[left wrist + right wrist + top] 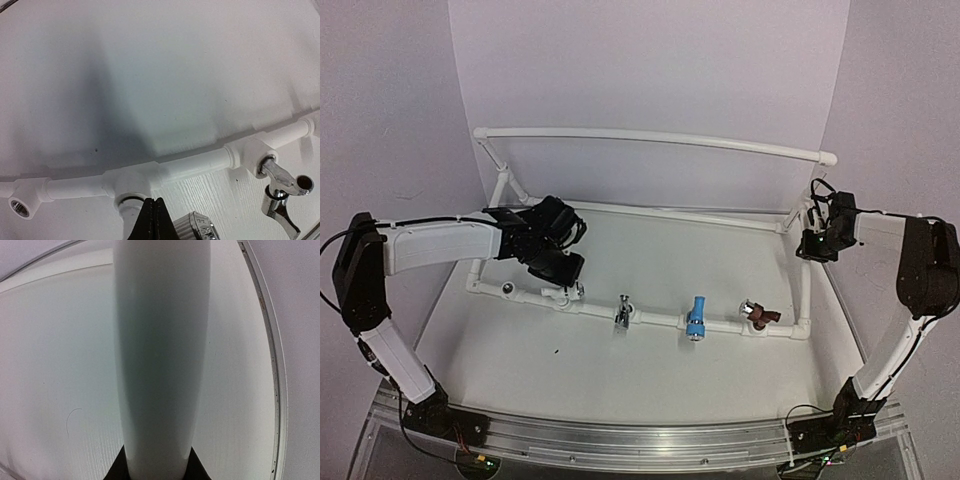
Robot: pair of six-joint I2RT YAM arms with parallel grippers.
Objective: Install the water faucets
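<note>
The white faucet sits in a socket of the front pipe of the white PVC frame. My left gripper hangs right over it. In the left wrist view its fingertips are pressed together, with the white faucet's stub just left of them and a knurled metal part to the right. The chrome faucet, light blue faucet and reddish-brown faucet stand in sockets further right. My right gripper is shut on the frame's right-hand pipe.
One open threaded socket is at the front pipe's left end. The frame's raised back rail and sloped side pipes enclose the work area. White walls stand behind and beside it. A metal rail runs along the near edge.
</note>
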